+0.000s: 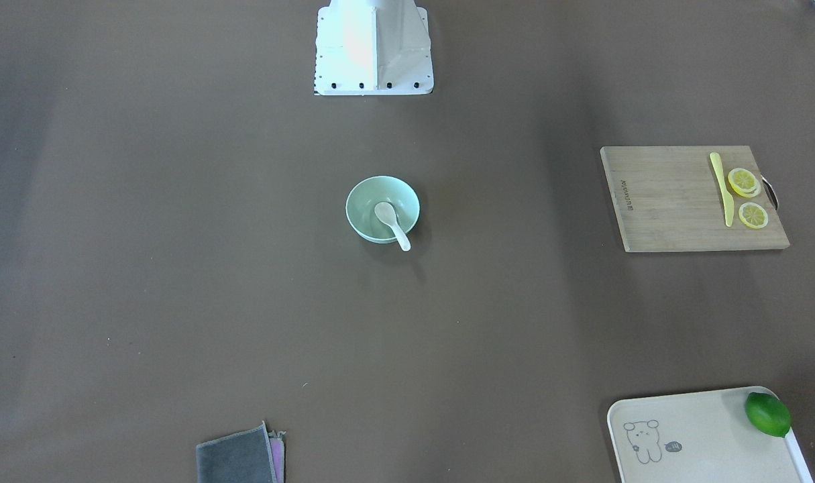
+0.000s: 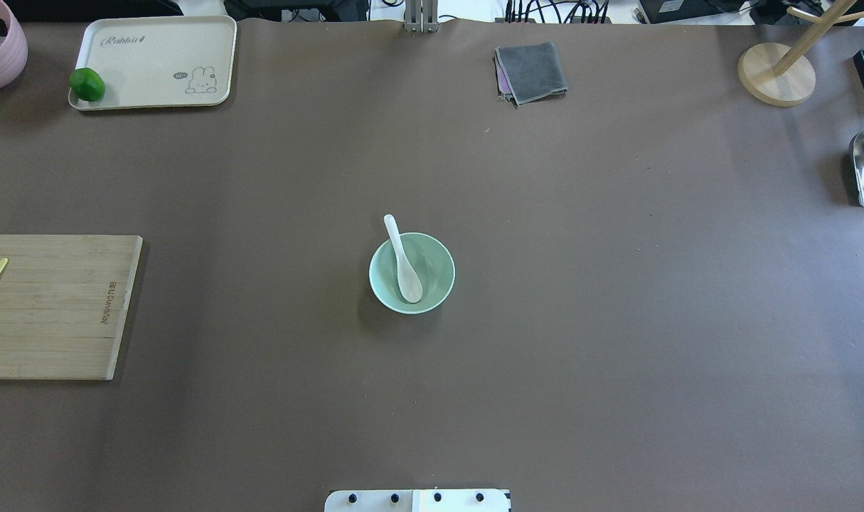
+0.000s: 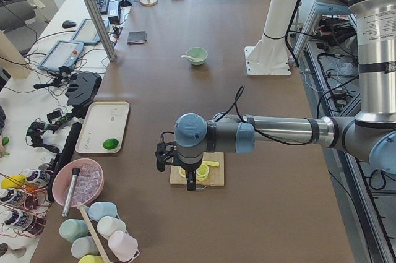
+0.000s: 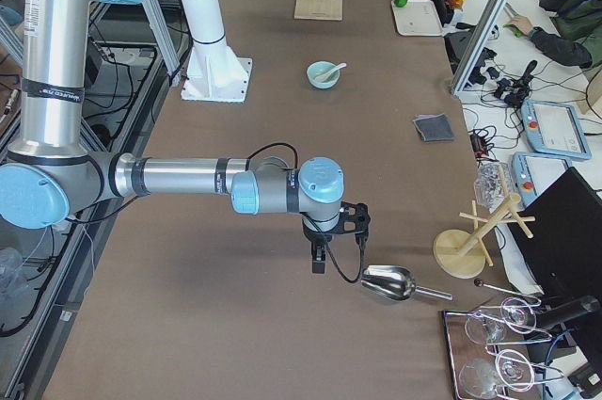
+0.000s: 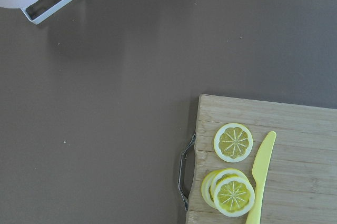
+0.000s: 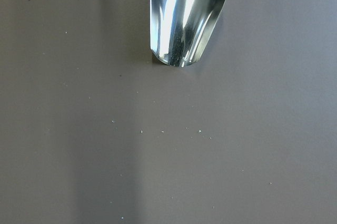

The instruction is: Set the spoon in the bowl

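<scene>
Small white glossy soup spoon (image 2: 403, 263) lies in the round pale mint-green bowl (image 2: 437, 276); scoop down on the bowl's floor, short handle leaning on the rim and poking out at about 11 o'clock in the overhead view; bowl stands mid brown desk (image 2: 616, 320).

Left hand (image 3: 190, 179) hovers above the wooden cutting board (image 1: 675, 201), far out at 9 o'clock from the bowl; board carries lemon slices (image 1: 743, 181) and a slim yellow plastic knife (image 1: 721, 188); how far open, cannot tell.

Right hand (image 4: 320, 259) hangs near the shiny steel scoop (image 6: 187, 18), out toward 2 o'clock; its opening likewise cannot be told; no object seen in either hand.
</scene>
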